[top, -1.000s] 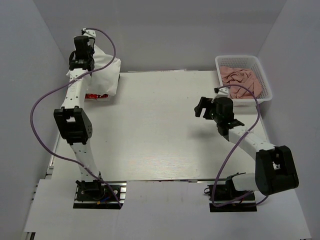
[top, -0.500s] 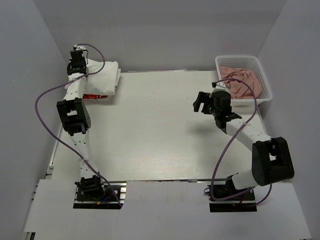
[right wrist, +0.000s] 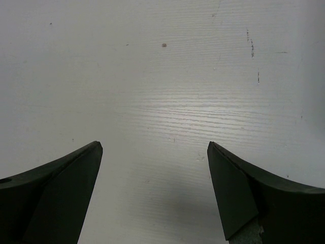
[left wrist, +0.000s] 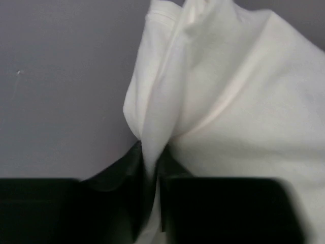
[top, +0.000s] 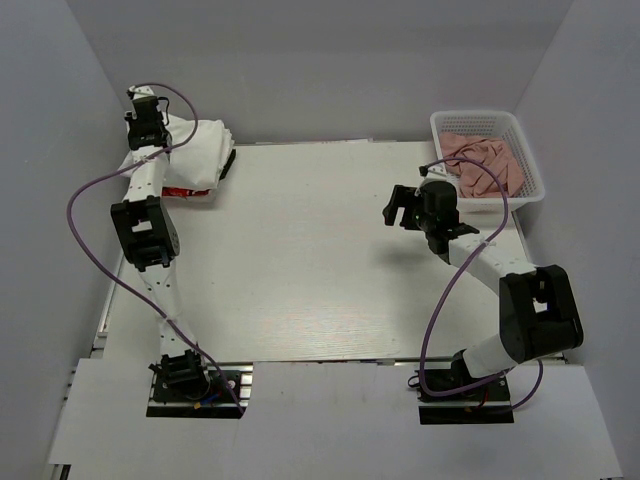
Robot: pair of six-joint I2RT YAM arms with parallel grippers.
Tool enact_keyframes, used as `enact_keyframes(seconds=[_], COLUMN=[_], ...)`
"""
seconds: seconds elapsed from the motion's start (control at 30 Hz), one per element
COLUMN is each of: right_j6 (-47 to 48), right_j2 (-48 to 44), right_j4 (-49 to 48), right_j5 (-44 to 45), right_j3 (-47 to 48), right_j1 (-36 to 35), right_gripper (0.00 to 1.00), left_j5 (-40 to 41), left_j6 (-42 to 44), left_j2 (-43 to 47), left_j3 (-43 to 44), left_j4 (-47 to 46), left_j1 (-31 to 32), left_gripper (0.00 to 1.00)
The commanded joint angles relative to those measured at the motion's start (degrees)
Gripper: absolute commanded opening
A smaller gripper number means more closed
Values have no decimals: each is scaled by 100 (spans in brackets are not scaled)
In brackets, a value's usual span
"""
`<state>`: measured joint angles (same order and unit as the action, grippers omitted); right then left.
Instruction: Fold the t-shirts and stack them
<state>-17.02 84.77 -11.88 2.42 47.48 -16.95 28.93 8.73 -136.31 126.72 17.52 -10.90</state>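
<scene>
- The large white cotton t-shirt (top: 200, 150) lies bunched at the far-left corner of the pale wood-grain surface (top: 330, 260). It appears to rest on a second white t-shirt with a red print (top: 188, 192).
- The left hand (left wrist: 151, 155) is clamped on a narrow fold of the top shirt, and the fabric drapes to the right of it.
- The step looks like settling this shirt on the stack. Lower the pinched fold flat, line its edges up with the layer below, and release only once the cloth is slack.
- The left arm stretches far forward along the left edge.
- The right hand (top: 400, 207) hovers over the bare surface with its fingers wide apart and empty, near the white plastic basket (top: 437, 135) of salmon-pink cloths (top: 485, 160).
</scene>
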Motion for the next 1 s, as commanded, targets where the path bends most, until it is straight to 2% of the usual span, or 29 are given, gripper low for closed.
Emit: enact_keyframes(seconds=[0.0,0.03,0.07,0.1,0.27,0.43,0.63,0.7,0.8,0.87,0.9,0.93,0.97], right_j6=[-12,-4,-4,-4,14,5,40,32,76,76,58,-55,-108], right_j2=[-13,4,13,22,-13,-250,-742,-839,-1164,-1393,-1524,-1595,-1778], right_j4=[-60,-60,-25,-16,107,89,168,404,817,1002,1177,1405,1460], right_j5=[57,31,22,-4,-57,-189,-171,-84,66,31,-21,-144,-127], right_j3=[252,244,261,279,332,262,16,-29,-72,-116,-99,-116,-204], right_j1=[-19,-19,-10,-10,-19,-19,-1,-10,16,-1,-10,-19,-10], right_gripper=[90,90,90,90,90,90,90,90,90,90,90,90,90], left_j5=[552,553,605,605,421,-176,-1720,-1951,-1734,-1347,-1241,-1327,-1415], left_j6=[-407,-407,-407,-460,-697,-856,-1460,-1515,-1804,-2479,-2786,-3015,-3348], left_j2=[114,114,114,114,245,825,1291,1536,2123,2598,2931,3779,4257], left_j3=[363,363,302,301,301,-137,-200,-270,-1014,-1507,-2345,-2893,-3472], left_j4=[-372,-372,-372,-311,-39,103,768,1042,1464,1832,1834,1686,1180], left_j1=[-220,-220,-220,-220,-220,-106,17,104,482,911,1096,1290,1701], left_gripper=[37,61,89,100,100,100,100,100,100,100,100,100,100])
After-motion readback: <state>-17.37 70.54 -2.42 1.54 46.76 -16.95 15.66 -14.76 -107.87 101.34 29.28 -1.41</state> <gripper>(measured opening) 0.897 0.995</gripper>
